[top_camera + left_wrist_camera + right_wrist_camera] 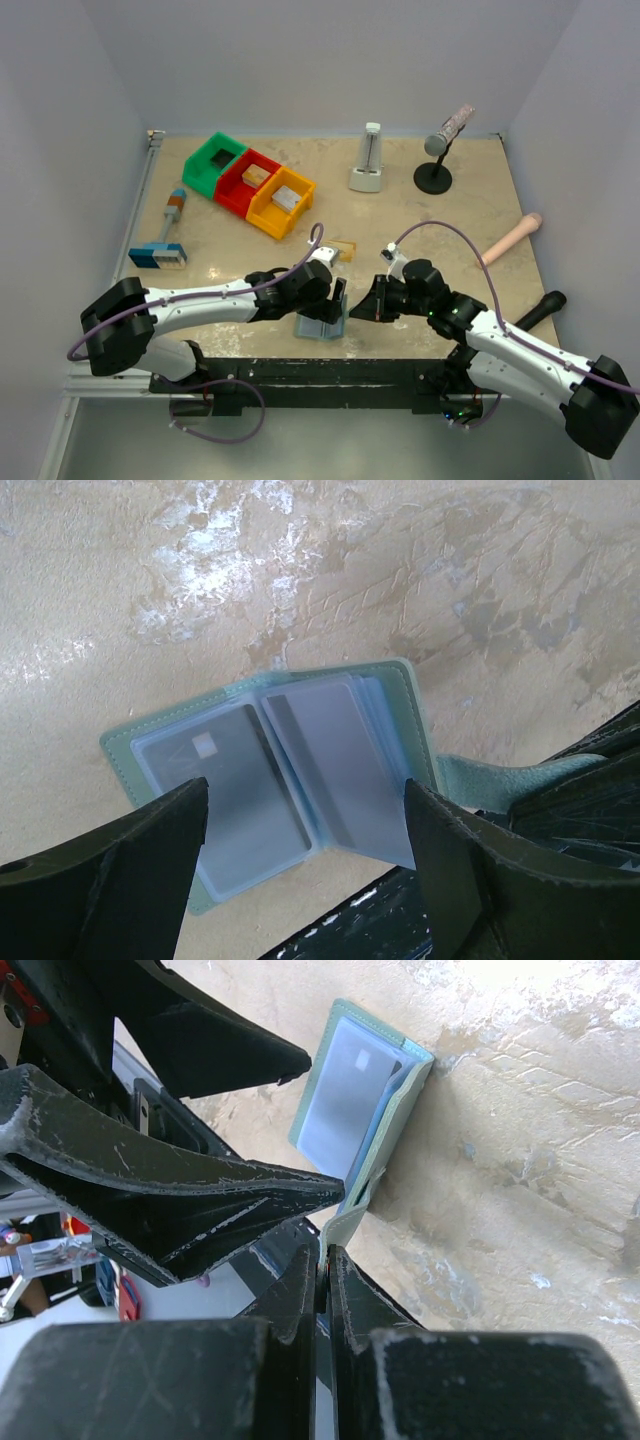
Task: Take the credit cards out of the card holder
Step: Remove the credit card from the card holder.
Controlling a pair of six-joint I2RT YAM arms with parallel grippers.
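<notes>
Finding: holder is held open just beyond rail, cards inside. Left gripper hangs above it, spread wide, empty; right gripper pinches its tab. Extraction pending: left must nip a card edge.

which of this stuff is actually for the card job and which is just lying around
For the job: card holder, grey card in its sleeve, orange-gold card on the table.
Lying about: coloured bins, blue-and-white block, microphone, white stand, beige rod.
</notes>
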